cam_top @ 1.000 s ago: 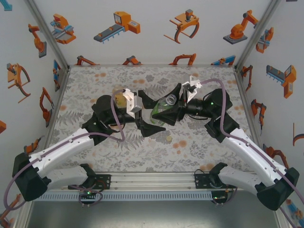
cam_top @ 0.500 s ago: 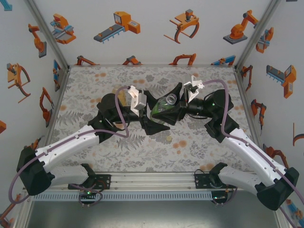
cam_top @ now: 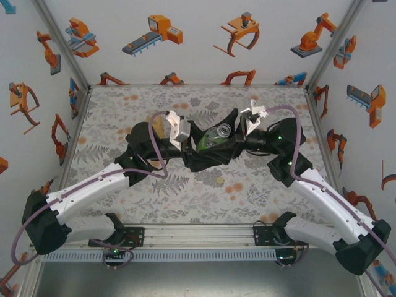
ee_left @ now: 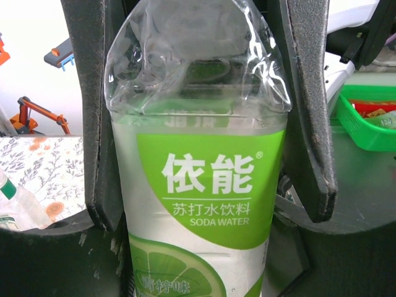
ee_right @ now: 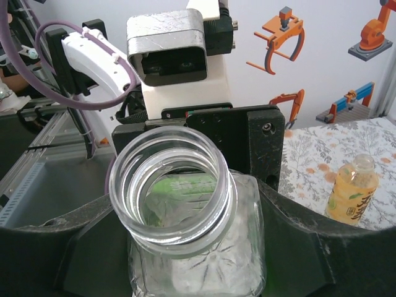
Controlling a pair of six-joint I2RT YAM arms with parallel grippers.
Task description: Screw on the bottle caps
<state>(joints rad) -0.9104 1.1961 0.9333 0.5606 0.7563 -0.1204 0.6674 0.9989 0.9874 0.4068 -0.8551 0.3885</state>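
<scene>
Slim clear bottle (cam_top: 213,137) is seen from above at the middle of the table (cam_top: 124,179), tilted, with its open mouth turned upward. It is caught between the left gripper (cam_top: 197,148) and the right gripper (cam_top: 231,143), which meet head-on around it.

From the left wrist, the green-white label is flanked on both sides by the fingers (ee_left: 93,124), which are pressed against it. The left claw is judged clenched on the bottle's body, and the thin wall above the label is crumpled.

From the right wrist, the threaded mouth is shown bare, with no cap on it. The bottle is seated between the right jaws and grasped there. An amber-yellow bottle (ee_right: 351,189) stands on the table well apart.

A two-handed regrasp is judged to be in hand. Next, one claw must be released to fetch a cap while the other keeps the neck steady without crushing the wall.
</scene>
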